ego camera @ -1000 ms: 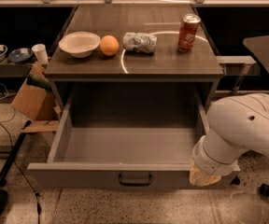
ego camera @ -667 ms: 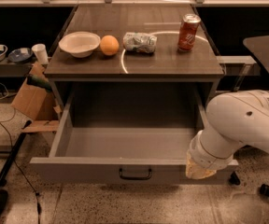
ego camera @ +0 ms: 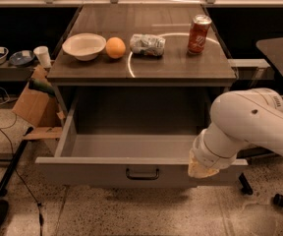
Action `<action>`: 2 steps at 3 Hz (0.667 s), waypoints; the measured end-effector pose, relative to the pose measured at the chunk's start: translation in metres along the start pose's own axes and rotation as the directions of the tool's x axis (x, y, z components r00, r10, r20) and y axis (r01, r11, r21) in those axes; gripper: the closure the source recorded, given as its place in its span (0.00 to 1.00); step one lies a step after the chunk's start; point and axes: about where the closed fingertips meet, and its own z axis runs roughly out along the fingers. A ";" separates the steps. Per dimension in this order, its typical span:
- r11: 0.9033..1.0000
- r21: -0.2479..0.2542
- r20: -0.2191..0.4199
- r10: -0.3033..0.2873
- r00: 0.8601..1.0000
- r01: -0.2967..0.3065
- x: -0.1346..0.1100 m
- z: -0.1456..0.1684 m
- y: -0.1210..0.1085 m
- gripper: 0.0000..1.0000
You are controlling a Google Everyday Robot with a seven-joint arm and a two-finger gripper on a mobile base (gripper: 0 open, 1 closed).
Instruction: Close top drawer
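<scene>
Pressing on the right end of its front, the gripper (ego camera: 203, 167), whose grasp I cannot tell, has slid the drawer (ego camera: 92, 172) a little further into the cabinet (ego camera: 173, 69) since a second ago, though it remains mostly open.

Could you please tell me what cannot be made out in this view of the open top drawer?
Camera view:
The gripper, at the right front corner of the top drawer: covered by the arm, so contact is unclear.
Drawer floor's near strip: hidden behind its front panel.
The arm's base: cut off by the right edge.
The label of the can: too small to read.
</scene>
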 end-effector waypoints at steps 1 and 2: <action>1.000 0.023 -0.013 0.004 1.000 -0.004 0.017 0.004 -0.012 1.00; 0.999 0.032 -0.011 0.003 1.000 -0.002 0.029 0.011 -0.022 1.00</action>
